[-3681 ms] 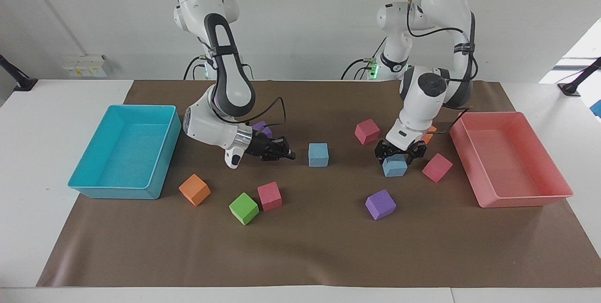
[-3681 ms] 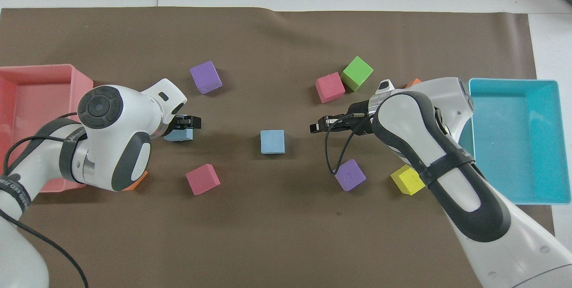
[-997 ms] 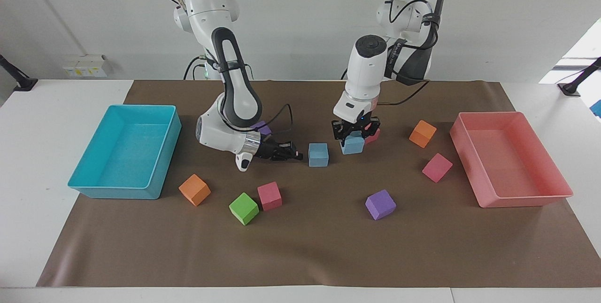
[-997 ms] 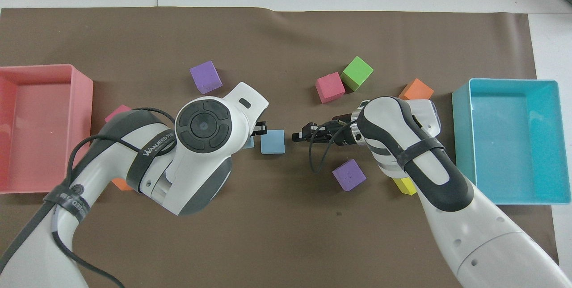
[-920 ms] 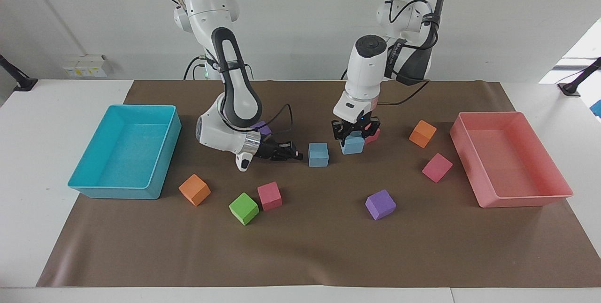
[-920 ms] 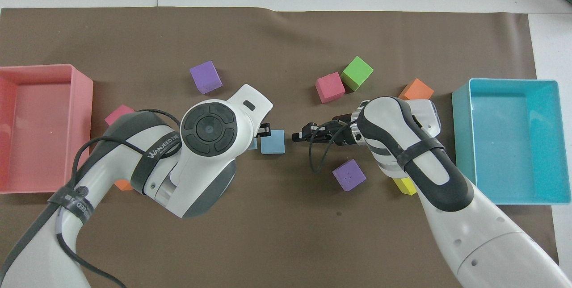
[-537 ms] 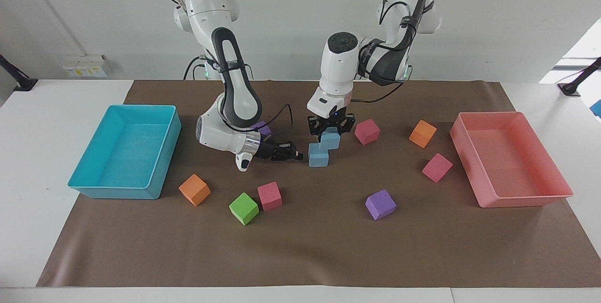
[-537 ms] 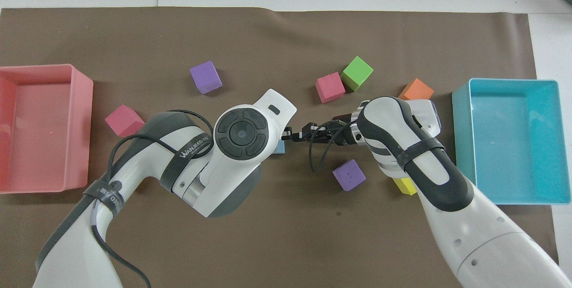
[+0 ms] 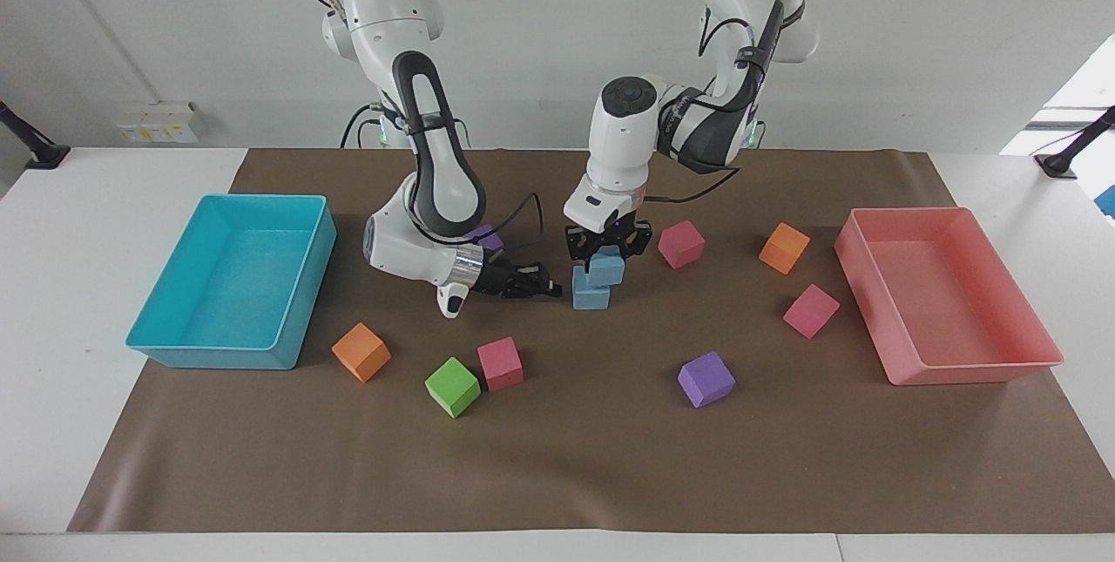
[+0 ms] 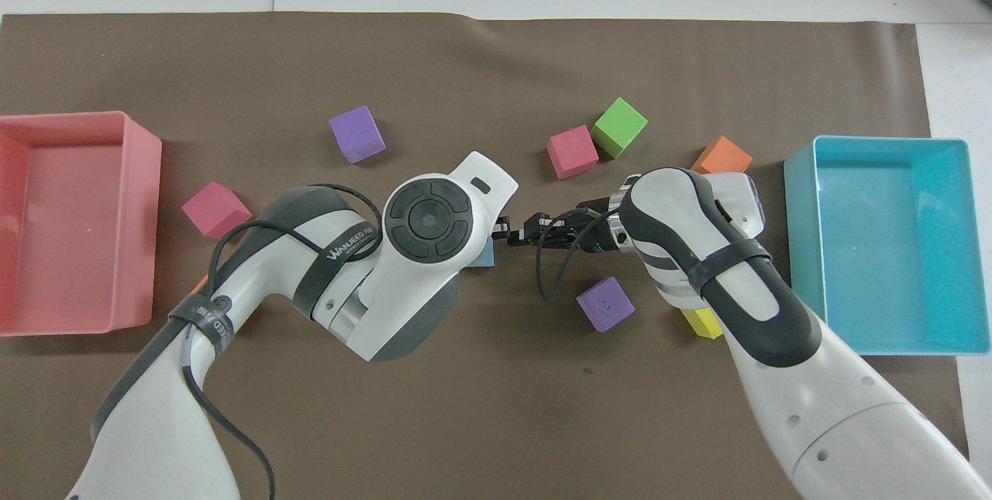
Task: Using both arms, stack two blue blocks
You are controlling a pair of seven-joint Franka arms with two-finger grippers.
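Now carried by the left gripper [image 9: 607, 250], clamped on one blue block [image 9: 605, 269], over the other blue block [image 9: 591, 296], with the right gripper [image 9: 542, 281] pinched together beside.

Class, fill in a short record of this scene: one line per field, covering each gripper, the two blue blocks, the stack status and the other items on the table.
left gripper: shut on the upper blue block
upper blue block: held above the lower blue block, offset toward the left arm's end
right gripper: low, beside the lower blue block
stack status: not yet placed, still carried
trays: cyan tray, pink tray, both empty
loose cubes: green cube, purple cube, among others
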